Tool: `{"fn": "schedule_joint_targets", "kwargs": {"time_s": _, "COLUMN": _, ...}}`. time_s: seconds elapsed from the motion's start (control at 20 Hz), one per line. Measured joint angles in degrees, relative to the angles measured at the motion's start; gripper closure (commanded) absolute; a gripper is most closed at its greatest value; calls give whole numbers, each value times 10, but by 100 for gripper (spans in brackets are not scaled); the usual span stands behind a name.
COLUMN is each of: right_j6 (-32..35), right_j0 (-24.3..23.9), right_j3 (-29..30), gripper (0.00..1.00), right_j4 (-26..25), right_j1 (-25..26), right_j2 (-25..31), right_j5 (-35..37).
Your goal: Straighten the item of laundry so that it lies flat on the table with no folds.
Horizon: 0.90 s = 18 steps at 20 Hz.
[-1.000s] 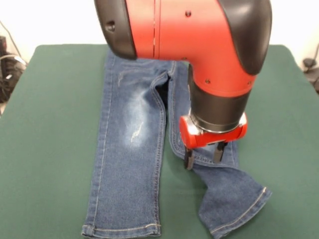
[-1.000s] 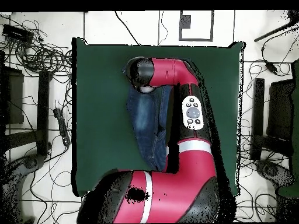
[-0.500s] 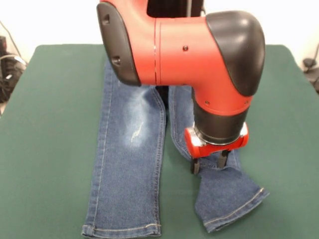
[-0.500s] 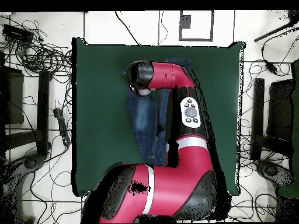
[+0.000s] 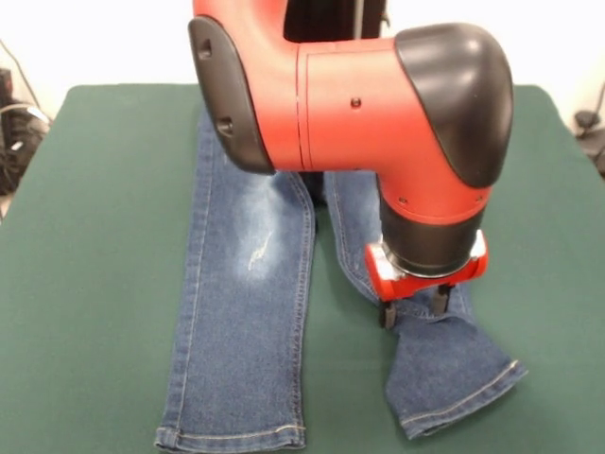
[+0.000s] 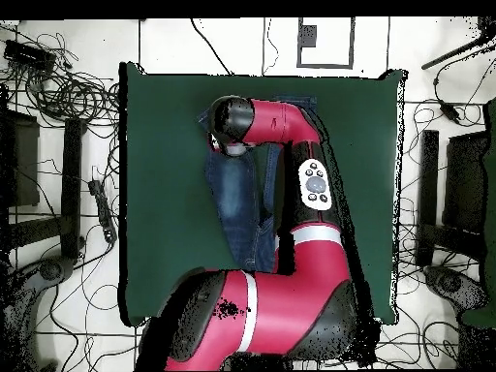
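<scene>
pincer [image 5: 414, 312] + jeans [image 5: 248, 303] leg shifted right | leg straighter, still bent

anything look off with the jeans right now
Yes: one leg of the jeans lies straight, but the other kinks sideways below the gripper, its hem skewed toward the table edge in the front view. The fingers straddle the bend.

No text, label or number can be read anywhere.
</scene>
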Motion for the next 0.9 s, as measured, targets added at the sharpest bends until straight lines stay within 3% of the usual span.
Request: {"fn": "schedule_joint_targets", "kwargs": {"time_s": 0.9, "right_j6": 0, "right_j0": 20, "right_j3": -44, "gripper": 0, "right_j4": -5, "right_j1": 2, "right_j2": 0, "right_j5": 49}}
